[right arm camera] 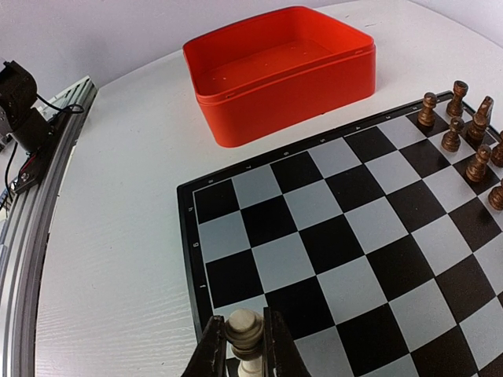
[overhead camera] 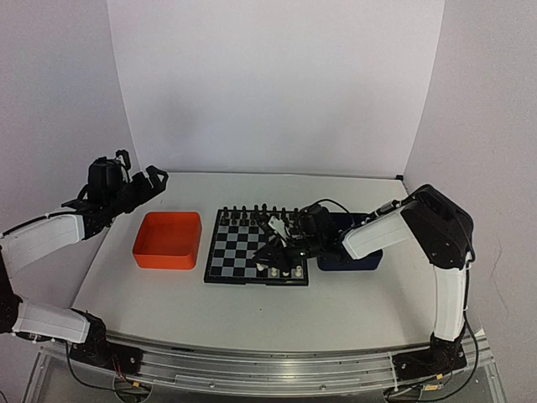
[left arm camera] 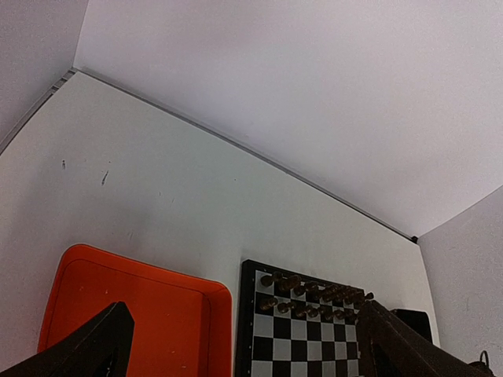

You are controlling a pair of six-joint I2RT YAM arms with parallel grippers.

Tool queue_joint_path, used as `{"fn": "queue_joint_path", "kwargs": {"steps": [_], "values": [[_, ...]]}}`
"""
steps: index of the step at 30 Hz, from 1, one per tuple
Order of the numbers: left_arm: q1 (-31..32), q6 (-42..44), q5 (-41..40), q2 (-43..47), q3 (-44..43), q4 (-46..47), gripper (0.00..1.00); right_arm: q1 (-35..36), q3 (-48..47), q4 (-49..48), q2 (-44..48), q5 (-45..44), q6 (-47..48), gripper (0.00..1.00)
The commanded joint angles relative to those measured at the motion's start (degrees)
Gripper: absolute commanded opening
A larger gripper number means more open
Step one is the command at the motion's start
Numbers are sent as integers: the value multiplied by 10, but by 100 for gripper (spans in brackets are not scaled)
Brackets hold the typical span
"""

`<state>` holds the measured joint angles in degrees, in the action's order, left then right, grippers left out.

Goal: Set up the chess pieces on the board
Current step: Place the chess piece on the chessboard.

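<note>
Partly done. Gripping a white piece (right arm camera: pixel 244 330) with right end effector (right arm camera: pixel 245 357) at board's (overhead camera: pixel 239 248) near edge. Only few white pieces (overhead camera: pixel 276 271) seated there; most near-row squares left to fill. Holding left end effector (left arm camera: pixel 240 353) open, empty, left of board.

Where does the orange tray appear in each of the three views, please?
Top external: tray left of centre, left of the board.
Left wrist: tray bottom left, cut by the frame edge.
Right wrist: tray top centre, beyond the board.
Landmark: the board, beside the tray throughout.
</note>
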<state>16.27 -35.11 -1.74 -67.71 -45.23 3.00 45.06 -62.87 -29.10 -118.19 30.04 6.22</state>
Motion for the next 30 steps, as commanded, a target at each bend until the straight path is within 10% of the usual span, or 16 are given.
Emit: {"fn": "queue_joint_path", "kwargs": {"steps": [1, 30], "values": [[4, -5, -9, -5, -9, 16, 100, 2, 2, -15, -13, 9, 5, 12], [5, -4, -16, -6, -8, 12, 100, 2, 7, -27, -11, 10, -7, 19]]}}
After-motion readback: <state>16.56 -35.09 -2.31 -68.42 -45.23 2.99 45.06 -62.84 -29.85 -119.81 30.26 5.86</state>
